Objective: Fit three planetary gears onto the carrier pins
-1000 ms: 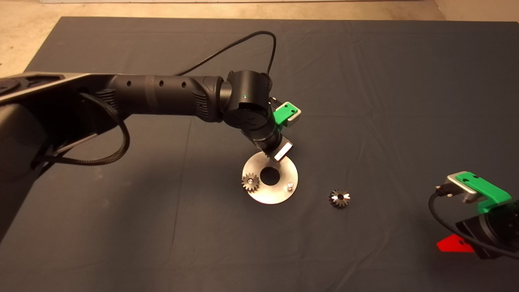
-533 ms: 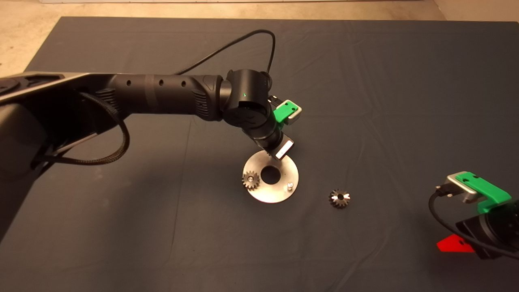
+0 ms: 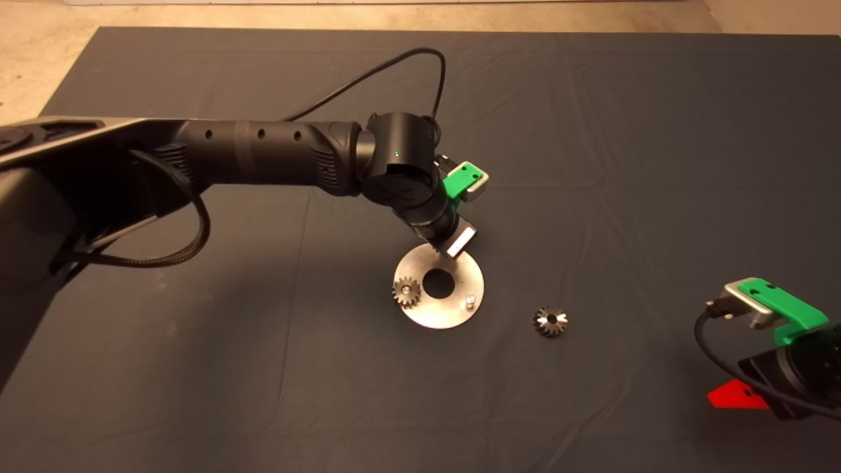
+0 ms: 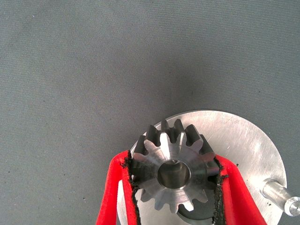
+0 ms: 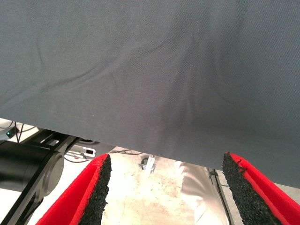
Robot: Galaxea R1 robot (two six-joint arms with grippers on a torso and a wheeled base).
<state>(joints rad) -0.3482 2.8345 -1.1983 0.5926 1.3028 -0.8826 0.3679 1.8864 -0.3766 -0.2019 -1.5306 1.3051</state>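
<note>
gear held over the plate's far edge

the left gripper (image 4: 174,187) hung above the far rim of the round plate (image 3: 453,315), its red fingers (image 4: 115,187) clamped on a toothed gear (image 4: 173,164) held flat over the metal. in the left wrist view one bare pin (image 4: 280,197) stood just beside the gripped gear. seen from above, a second gear (image 3: 407,292) sat on the pin at the plate's left side, another pin (image 3: 470,301) stood empty at the right, and a third gear (image 3: 550,321) lay on the dark mat (image 3: 657,164), apart from the plate. the right gripper (image 5: 166,192) waited at the table's near right edge, fingers apart.
</note>
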